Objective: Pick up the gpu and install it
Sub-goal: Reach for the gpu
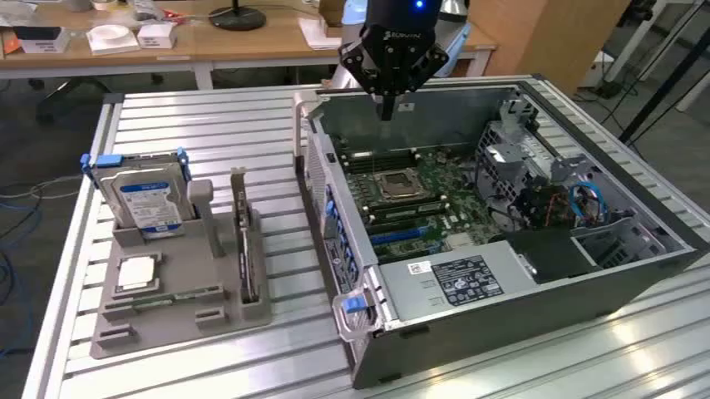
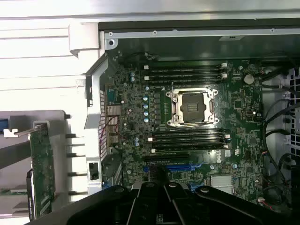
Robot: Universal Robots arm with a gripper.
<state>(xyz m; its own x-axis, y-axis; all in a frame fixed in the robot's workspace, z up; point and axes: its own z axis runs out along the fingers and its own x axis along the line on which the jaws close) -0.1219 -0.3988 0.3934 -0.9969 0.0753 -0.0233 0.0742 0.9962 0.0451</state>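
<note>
The gpu point(image 1: 246, 249) is a thin flat card standing on edge in a slot of the grey holder point(image 1: 178, 320), at the exterior view's left of the open computer case point(image 1: 500, 283). In the wrist view the gpu point(image 2: 42, 164) shows as a green board with a silvery bracket at one end. My gripper point(image 1: 387, 106) hangs above the far rim of the case, well away from the gpu. Its fingers are shut with nothing between them. The wrist view has my gripper point(image 2: 159, 180) over the motherboard point(image 2: 187, 84), near the blue slot point(image 2: 183, 167).
The holder also carries a hard drive point(image 1: 150, 199) with a blue-white label, a processor chip point(image 1: 135, 273) and a narrow memory stick point(image 1: 183, 295). Inside the case sit the empty processor socket point(image 2: 193, 107), drive cages and cables point(image 1: 554, 199). A cluttered desk point(image 1: 166, 37) stands behind the slatted table.
</note>
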